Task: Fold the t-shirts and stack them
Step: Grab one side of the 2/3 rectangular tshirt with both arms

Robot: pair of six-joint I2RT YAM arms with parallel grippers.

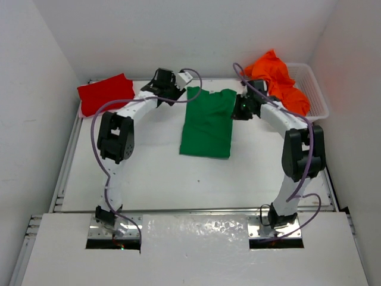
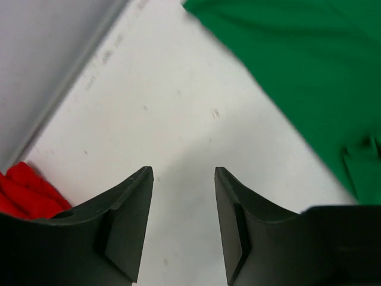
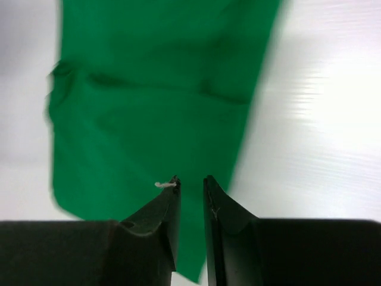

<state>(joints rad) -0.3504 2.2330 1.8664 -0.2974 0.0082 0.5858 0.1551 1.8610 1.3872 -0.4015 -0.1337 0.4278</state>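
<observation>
Left gripper [image 2: 183,173] jaws apart over table [image 2: 178,107], right gripper [image 3: 191,179] jaws slightly apart, empty, above green t-shirt [image 3: 149,89], red t-shirt [image 1: 106,92] back left

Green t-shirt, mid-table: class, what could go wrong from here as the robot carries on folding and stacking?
1. The right claw hangs barely parted over the edge of the green t-shirt; a low pass might snag the cloth and spoil the fold.
2. The orange t-shirt is heaped over the rim of the white basket; pulling it out could drag the basket along.
</observation>
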